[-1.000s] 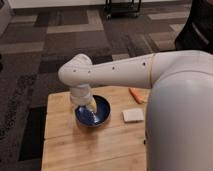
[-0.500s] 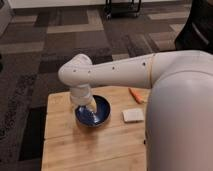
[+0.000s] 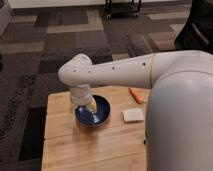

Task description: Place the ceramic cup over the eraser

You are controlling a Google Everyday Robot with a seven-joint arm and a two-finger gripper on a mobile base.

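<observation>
My white arm reaches from the right across the wooden table. Its gripper hangs below the wrist, right over the dark blue bowl. A small pale tapered shape, which is a gripper finger, sits at the gripper's end above the bowl. A flat white eraser lies on the table to the right of the bowl, apart from it.
An orange carrot-like piece lies behind the eraser near the table's far right. My arm's bulky white body covers the table's right side. Patterned carpet surrounds the table.
</observation>
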